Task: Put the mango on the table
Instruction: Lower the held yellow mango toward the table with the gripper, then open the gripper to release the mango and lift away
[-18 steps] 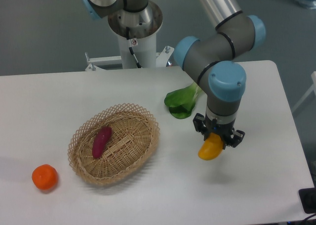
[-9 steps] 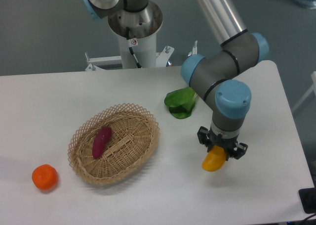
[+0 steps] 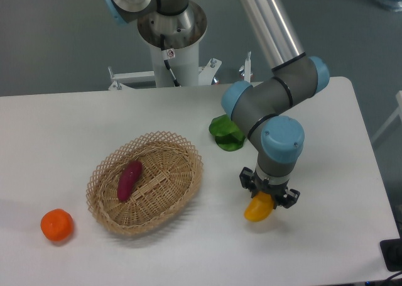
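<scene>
The yellow-orange mango (image 3: 258, 209) hangs tilted from my gripper (image 3: 265, 197), which is shut on its upper end. Only the lower part of the fruit shows below the black fingers. It sits right of the wicker basket, low over the white table (image 3: 326, 236); I cannot tell whether its tip touches the surface.
A wicker basket (image 3: 146, 182) holds a purple-red oblong vegetable (image 3: 129, 180). A round orange citrus fruit (image 3: 57, 225) lies at the front left. A green leafy vegetable (image 3: 227, 134) lies behind the arm's wrist. A dark object (image 3: 392, 254) sits at the front right corner.
The gripper has carried the mango down, then back to the left, ending lower and slightly nearer the basket than a second ago.
</scene>
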Motion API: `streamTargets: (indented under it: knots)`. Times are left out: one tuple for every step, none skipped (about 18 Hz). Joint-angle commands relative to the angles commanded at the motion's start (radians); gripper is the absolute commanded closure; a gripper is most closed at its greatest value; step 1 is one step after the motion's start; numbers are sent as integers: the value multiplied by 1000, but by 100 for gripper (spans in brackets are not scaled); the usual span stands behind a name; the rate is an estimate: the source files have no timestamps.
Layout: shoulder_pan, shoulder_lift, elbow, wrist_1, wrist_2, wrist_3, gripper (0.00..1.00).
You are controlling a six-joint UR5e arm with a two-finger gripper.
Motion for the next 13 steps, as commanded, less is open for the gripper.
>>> streamTargets:
  knots:
    - [0,-3,0,0,0,-5,57]
    - [0,-3,0,0,0,-5,51]
    - [0,-3,0,0,0,-5,45]
    - [0,-3,0,0,0,-5,38]
    - [0,-3,2,0,0,-5,28]
    - [0,-3,2,0,0,-5,22]
    - [0,-3,2,0,0,-5,13]
    - [0,-3,2,0,1,-6,6]
    - [0,-3,3,0,0,-6,0]
    - [0,-3,5,0,3,-6,0]
    - [0,-2,5,0,4,-6,0]
    - [0,1,6,0,6,-5,0]
    - [0,3,8,0,6,-6,0]
